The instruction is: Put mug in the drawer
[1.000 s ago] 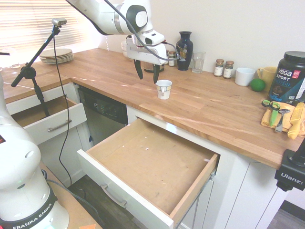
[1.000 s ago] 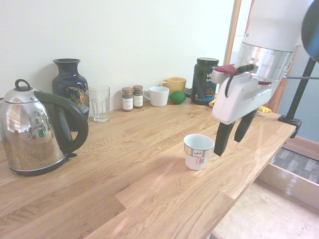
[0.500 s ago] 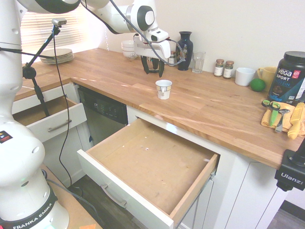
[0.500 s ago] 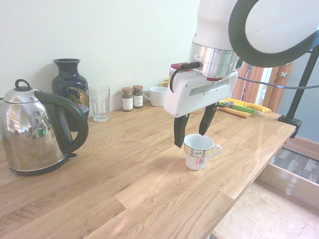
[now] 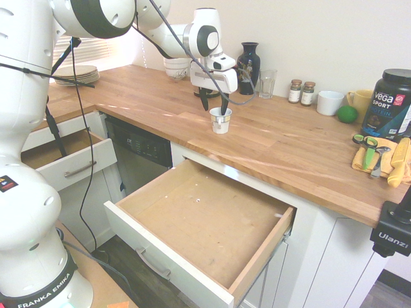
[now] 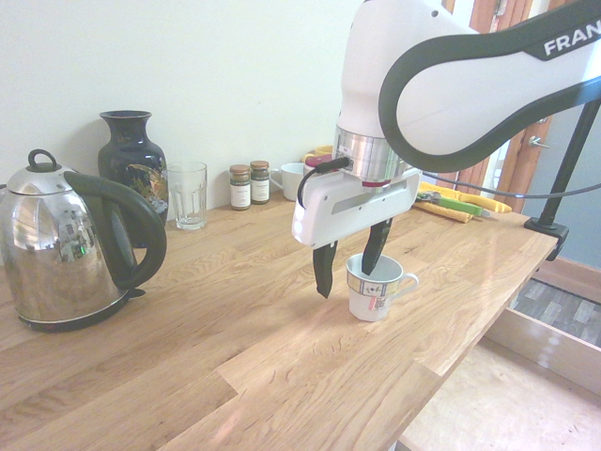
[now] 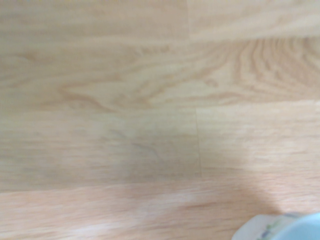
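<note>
the robot is at the grabbing step: its gripper (image 6: 349, 261) is spread apart over the mug (image 6: 374, 286) on the wooden counter (image 6: 235, 357), with one finger inside the cup and one outside its wall. next it should pinch that wall, lift, and carry the mug to the open drawer (image 5: 199, 221). the wrist view is blurry and shows only a bit of the rim (image 7: 285, 227).

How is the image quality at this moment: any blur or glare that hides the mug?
Wrist view: soft and out of focus, with the mug only a blurred sliver at the edge. First exterior view: sharp, but the blinds are blown out. Second exterior view: clear; the mug and gripper are crisp, and the kettle shows reflections.
</note>
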Action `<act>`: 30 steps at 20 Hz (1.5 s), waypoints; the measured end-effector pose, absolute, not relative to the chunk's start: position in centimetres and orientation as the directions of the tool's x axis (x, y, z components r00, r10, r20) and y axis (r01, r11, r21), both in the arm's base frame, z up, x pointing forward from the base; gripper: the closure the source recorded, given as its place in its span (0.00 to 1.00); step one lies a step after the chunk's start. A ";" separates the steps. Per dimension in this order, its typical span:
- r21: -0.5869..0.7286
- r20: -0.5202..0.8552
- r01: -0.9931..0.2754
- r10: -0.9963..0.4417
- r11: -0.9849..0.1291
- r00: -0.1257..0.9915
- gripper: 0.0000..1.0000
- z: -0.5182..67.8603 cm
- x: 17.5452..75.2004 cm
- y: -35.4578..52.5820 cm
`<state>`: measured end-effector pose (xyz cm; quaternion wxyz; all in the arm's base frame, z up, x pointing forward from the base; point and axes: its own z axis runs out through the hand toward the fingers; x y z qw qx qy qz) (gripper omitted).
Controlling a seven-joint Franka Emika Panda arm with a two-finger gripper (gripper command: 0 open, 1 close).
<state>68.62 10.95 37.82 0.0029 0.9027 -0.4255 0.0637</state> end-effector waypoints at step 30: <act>0.008 0.068 -0.775 -0.773 -0.632 0.631 1.00 34.7 69.3 10.7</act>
